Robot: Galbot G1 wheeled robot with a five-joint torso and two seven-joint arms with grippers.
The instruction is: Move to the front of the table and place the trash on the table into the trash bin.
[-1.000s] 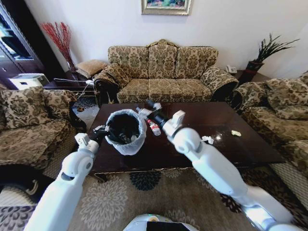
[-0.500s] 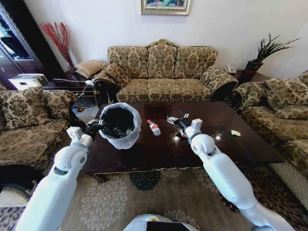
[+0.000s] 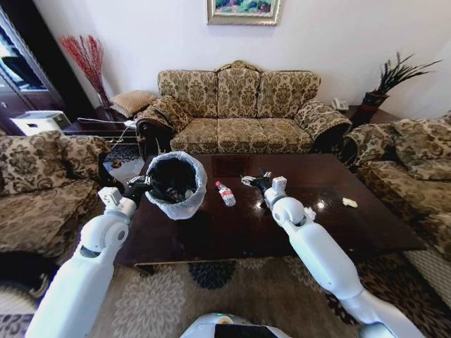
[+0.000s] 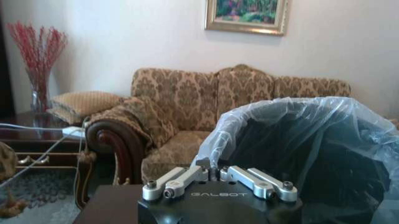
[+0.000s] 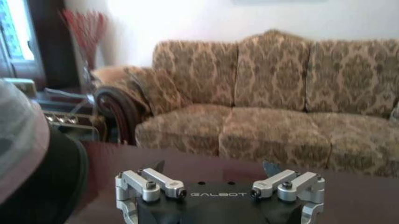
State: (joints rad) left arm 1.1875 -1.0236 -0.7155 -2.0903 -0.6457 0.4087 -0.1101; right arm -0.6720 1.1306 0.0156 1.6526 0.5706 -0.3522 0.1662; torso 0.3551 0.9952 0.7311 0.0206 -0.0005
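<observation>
Bin: we see the trash bin [image 3: 175,184] at the left end of the table [image 3: 352,225], tipped so its mouth faces us, white liner folded over the rim, a few bits lying in its dark inside.
Left gripper: our left gripper [image 3: 138,186] is at the bin's left rim; in the left wrist view the fingers [image 4: 181,179] are drawn in together against the liner [image 4: 293,116], pinching the bin's edge.
Bottle: a small red-labelled bottle [image 3: 225,193] lies on its side on the tabletop, just right of the bin and apart from it.
Right gripper: our right gripper [image 3: 252,181] hovers over the middle of the table, right of the bottle; in the right wrist view its fingers [image 5: 153,183] are spread wide with nothing between them.
Paper near the arm: a white wad [image 3: 309,213] sits by our right forearm.
Paper at the far right: a pale scrap [image 3: 348,203] lies towards the table's right end, well apart from the bin.
Beyond the table: a patterned sofa [image 3: 239,105] stands against the wall.
</observation>
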